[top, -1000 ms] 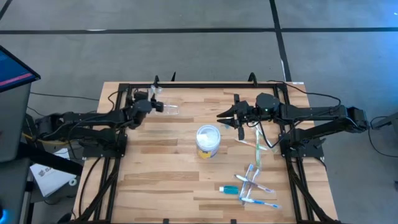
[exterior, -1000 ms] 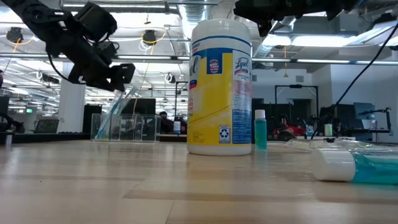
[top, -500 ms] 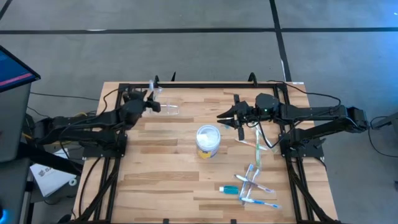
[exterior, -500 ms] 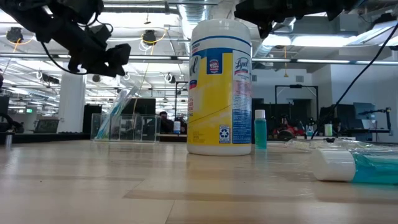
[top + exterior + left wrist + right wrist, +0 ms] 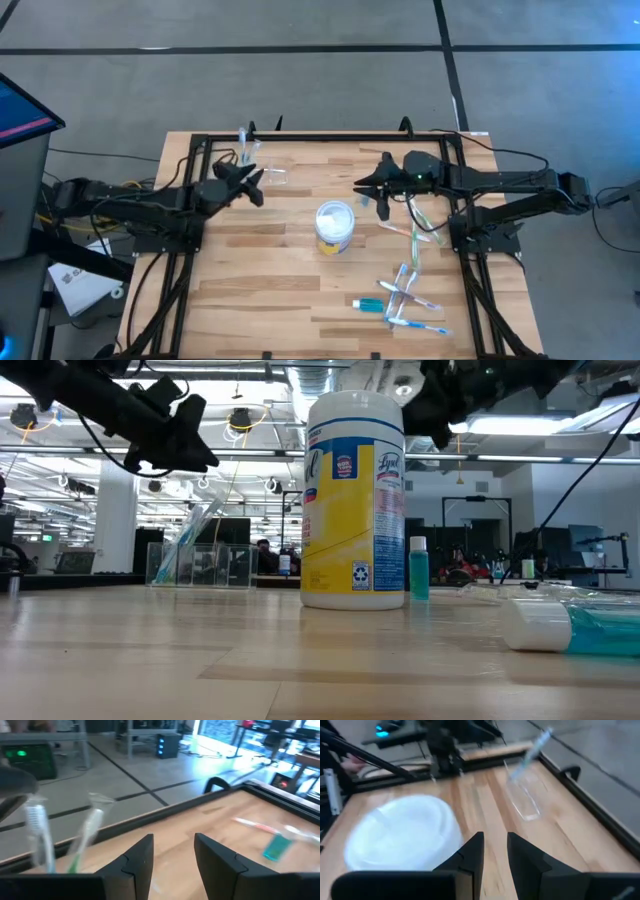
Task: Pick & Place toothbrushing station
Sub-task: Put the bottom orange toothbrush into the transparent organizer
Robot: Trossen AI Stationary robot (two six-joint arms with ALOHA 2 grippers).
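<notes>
The toothbrushing station point(image 5: 265, 172) is a see-through stand that rests on its base near the table's far left edge. It also shows in the low view point(image 5: 200, 563) and the right wrist view point(image 5: 524, 795). Toothbrushes point(image 5: 40, 832) stand upright in it. My left gripper point(image 5: 250, 186) is open and empty. It hovers above the table just on the near side of the station point(image 5: 190, 445). My right gripper point(image 5: 372, 192) is open and empty. It hovers right of the table's middle, above and beyond the wipes tub.
A round white-topped, yellow-banded wipes tub point(image 5: 335, 227) stands in the table's middle point(image 5: 355, 500). Several toothbrushes and a teal tube point(image 5: 405, 298) lie at the near right. A small teal bottle point(image 5: 418, 568) stands behind the tub. A black frame point(image 5: 330, 140) runs along the far edge.
My left gripper has risen from the tops of the toothbrushes in the station and drawn back toward the table's near edge. The station has stayed where it was. My right gripper has turned a little and come down slightly.
</notes>
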